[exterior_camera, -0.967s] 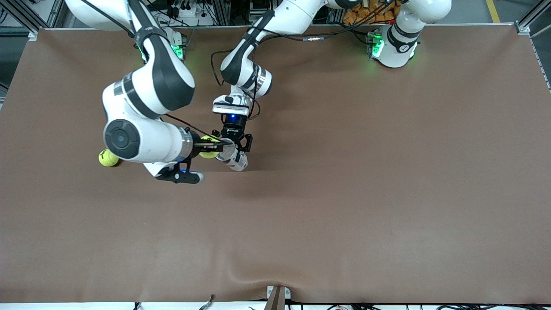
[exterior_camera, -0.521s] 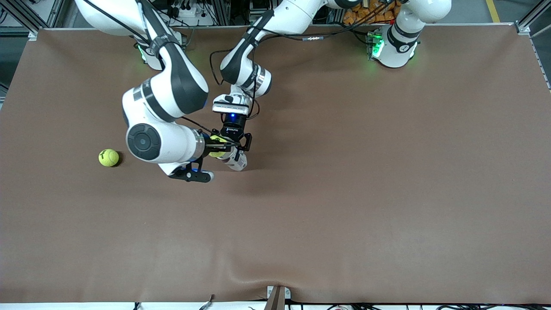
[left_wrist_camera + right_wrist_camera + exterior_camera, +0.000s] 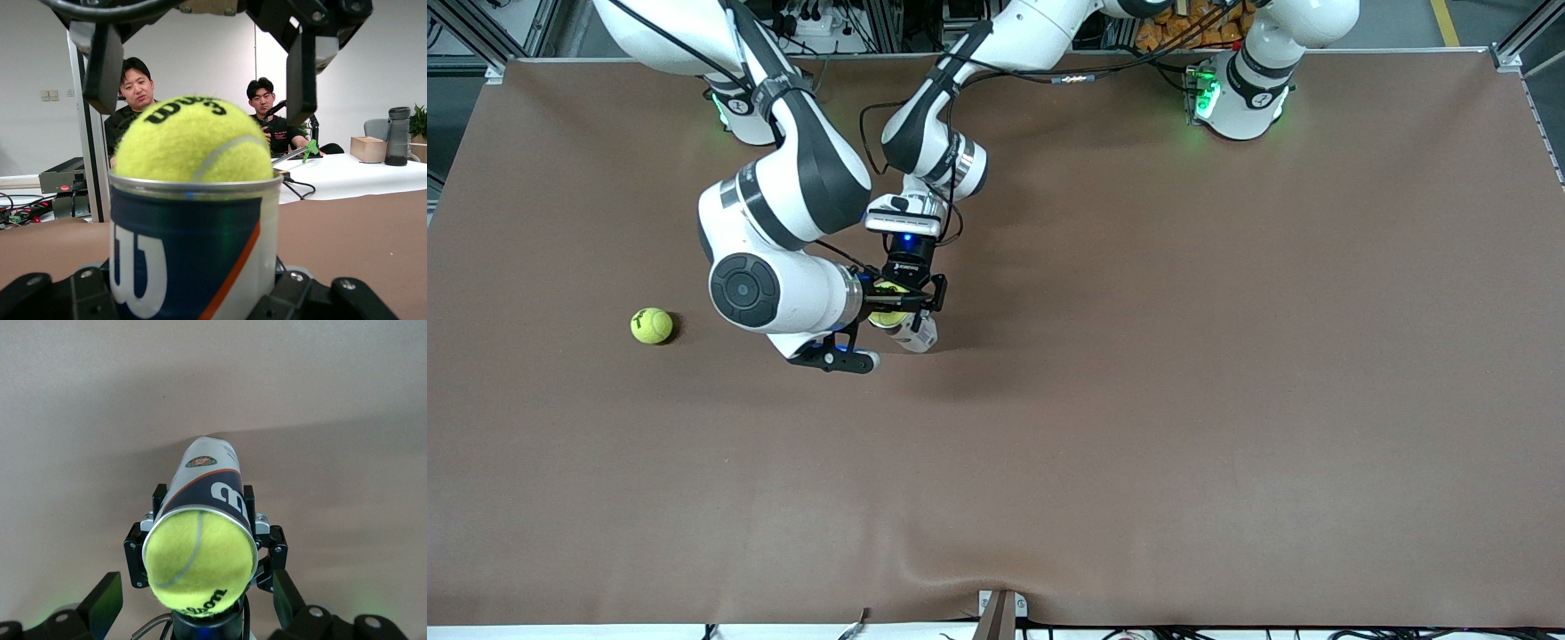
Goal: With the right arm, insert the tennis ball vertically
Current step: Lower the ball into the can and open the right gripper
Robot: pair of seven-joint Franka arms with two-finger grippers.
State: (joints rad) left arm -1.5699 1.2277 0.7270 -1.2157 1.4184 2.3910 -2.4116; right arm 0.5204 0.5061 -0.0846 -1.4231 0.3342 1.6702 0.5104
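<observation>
A yellow tennis ball [image 3: 886, 313] [image 3: 193, 140] [image 3: 200, 560] sits in the open mouth of a blue and white Wilson can [image 3: 918, 333] [image 3: 193, 247] [image 3: 210, 477], about half of it above the rim. My left gripper [image 3: 911, 302] [image 3: 197, 297] is shut on the can's body and holds it upright over the table. My right gripper [image 3: 889, 307] [image 3: 200, 107] [image 3: 193, 603] hangs over the can's mouth. It is open, its fingers [image 3: 103, 67] standing apart from the ball on either side.
A second tennis ball [image 3: 651, 325] lies on the brown table [image 3: 1138, 400] toward the right arm's end, apart from both arms. The right arm's elbow and wrist crowd the space beside the can.
My right gripper carried the ball sideways over the can's mouth, then opened. The ball now rests in the can. The left arm held still.
</observation>
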